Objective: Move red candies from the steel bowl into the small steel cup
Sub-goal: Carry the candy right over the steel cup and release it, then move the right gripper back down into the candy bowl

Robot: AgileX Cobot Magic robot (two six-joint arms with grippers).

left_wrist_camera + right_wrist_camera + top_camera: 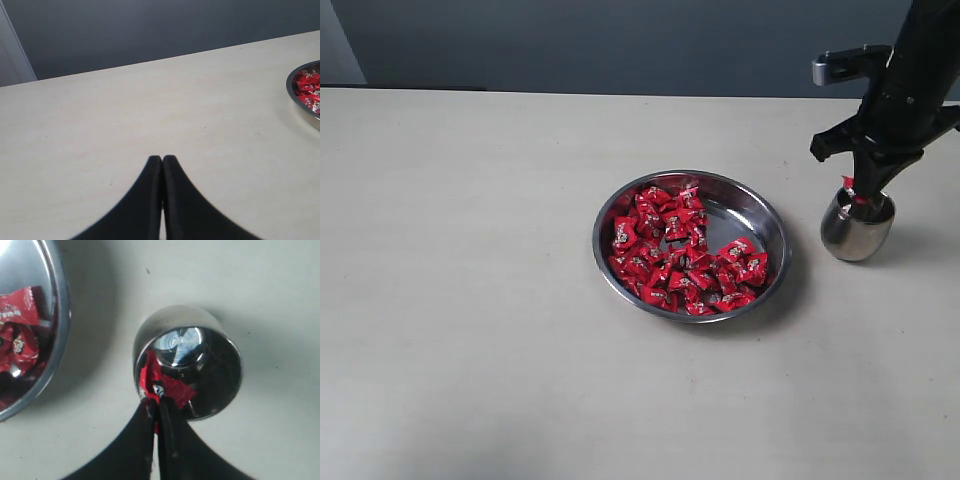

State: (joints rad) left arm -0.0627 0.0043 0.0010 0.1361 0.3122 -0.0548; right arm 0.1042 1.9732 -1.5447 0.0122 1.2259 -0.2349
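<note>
The wide steel bowl point(754, 215) sits mid-table with several red candies point(680, 250) piled in it; its rim point(57, 315) and a few candies point(17, 335) also show in the right wrist view. At the right stands the small steel cup point(857, 230), seen from above point(220, 360). My right gripper point(865, 195) hangs over the cup's mouth, shut on a red candy point(167, 385) held at the cup's rim. My left gripper point(162, 159) is shut on nothing, above bare table, and is out of the exterior view.
The pale table point(470, 300) spreads wide to the left and front of the bowl. A dark wall point(620, 40) runs behind the table's far edge. The bowl's edge point(300, 97) shows at the side of the left wrist view.
</note>
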